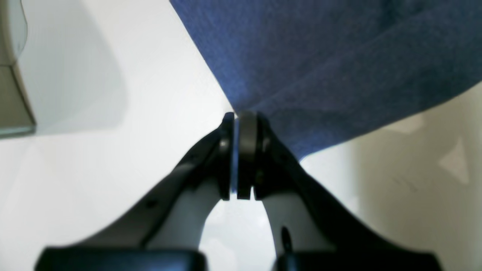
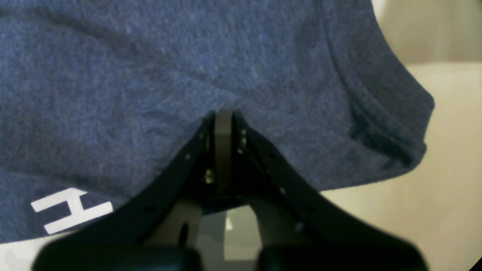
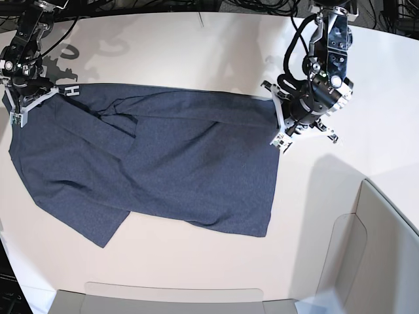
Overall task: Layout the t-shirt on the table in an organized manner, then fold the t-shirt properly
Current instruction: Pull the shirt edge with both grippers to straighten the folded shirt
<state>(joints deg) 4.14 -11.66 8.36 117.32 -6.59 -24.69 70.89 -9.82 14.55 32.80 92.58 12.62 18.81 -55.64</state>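
Pinching the t-shirt (image 3: 163, 163) in both my left gripper (image 1: 241, 116) and right gripper (image 2: 224, 113), I risk bunching: uneven pulling drags folds across the tabletop (image 3: 196, 52).

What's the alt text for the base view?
Overhead view: a dark navy t-shirt is spread across the off-white table, stretched by its top edge between two arms. The right gripper pinches the corner at image left, the left gripper the corner at image right; folds bunch the left half.
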